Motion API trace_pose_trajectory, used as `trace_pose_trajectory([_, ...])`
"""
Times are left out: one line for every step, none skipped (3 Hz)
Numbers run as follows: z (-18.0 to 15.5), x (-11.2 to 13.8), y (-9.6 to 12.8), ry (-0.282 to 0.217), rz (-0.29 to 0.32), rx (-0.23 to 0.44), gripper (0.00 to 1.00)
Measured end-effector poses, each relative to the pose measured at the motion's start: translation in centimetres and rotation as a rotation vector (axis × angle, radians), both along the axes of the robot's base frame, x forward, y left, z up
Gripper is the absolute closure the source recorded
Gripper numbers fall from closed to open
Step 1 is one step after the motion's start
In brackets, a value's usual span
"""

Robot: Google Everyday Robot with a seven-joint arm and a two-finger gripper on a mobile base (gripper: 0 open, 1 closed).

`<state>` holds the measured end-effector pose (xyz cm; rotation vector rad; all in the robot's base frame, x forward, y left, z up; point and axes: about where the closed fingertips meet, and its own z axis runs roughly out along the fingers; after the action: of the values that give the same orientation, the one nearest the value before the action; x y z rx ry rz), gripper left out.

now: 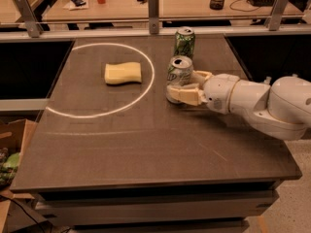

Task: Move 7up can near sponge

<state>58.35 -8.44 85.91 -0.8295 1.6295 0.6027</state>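
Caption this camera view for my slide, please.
End effector grips the upright 7up can just outside the white circle around the sponge.

White arm [265, 103] reaching in from right, pincer [184, 85] clasped around 7up can [180, 70]

The scene is lit softly from above, rather dimly, and a warm orange-brown cast is laid over everything. The desk [194, 4] along the upper edge of the frame is lit more brightly than the tabletop [146, 144]. A short, diffuse shadow is thrown on the tabletop beneath the claw [182, 85], which is closed about the 7up can [180, 71] just right of centre, and beneath the white arm [262, 103] at the right. A mild sheen is carried by the arm's shell and the can's top. The recesses [29, 67] at upper left and upper right are lost in black.
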Motion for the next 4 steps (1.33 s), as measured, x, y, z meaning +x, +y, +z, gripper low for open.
trace_pose_trajectory([0.2,0.1,0.1,-0.004,0.001,0.002,1.00])
trace_pose_trajectory([2.9,2.2,2.0,-0.069,0.023,0.038,1.00])
trace_pose_trajectory([7.9,6.2,6.1,-0.177,0.065,0.115,1.00])
trace_pose_trajectory([10.8,8.5,9.2,-0.240,0.107,0.158,1.00])
